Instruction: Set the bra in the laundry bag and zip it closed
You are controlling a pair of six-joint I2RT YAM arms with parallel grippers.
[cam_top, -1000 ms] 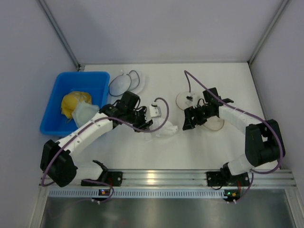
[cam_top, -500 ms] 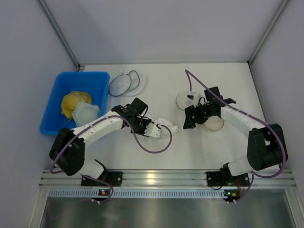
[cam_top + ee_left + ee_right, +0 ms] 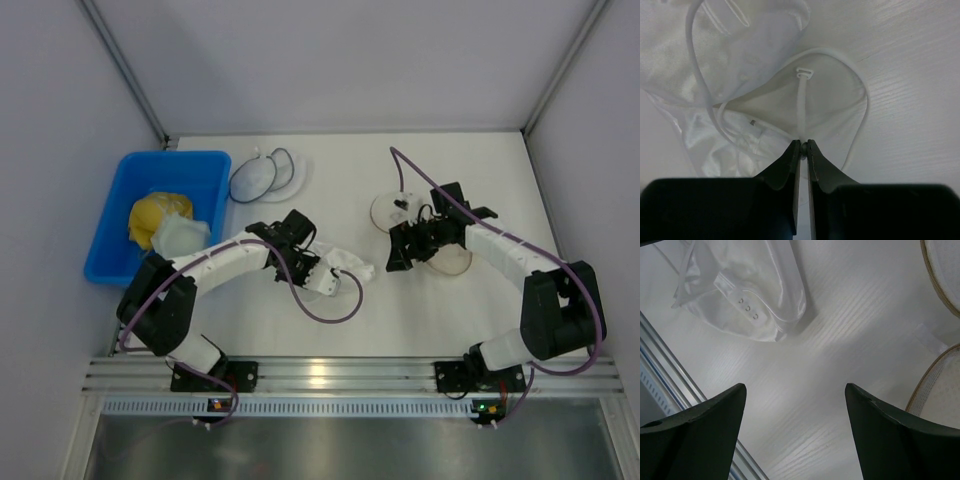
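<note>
Bin of blue plastic (image 3: 195,175) sits at the far left of the surface (image 3: 480,180), holding one yellow cloth bundle (image 3: 155,218). Just to its right lies one black-rimmed mesh pouch (image 3: 255,178). The left end effector (image 3: 803,145) has its fingers pinched together on a thin strap of the bra (image 3: 740,60), just below the strap's small slider. The single bra lies crumpled near the middle of the surface. It is white and glossy, and its cups are folded so their shape is hard to read. Three small dots in a row show on its band in the right wrist view. The right end effector (image 3: 795,405) hangs over bare surface with its fingers wide apart, between the bra and the laundry bag (image 3: 385,210). There is one such bag, of translucent white mesh with a tan rim. It is partly hidden under the right arm from above and cut off at the edge of the right wrist view.
</note>
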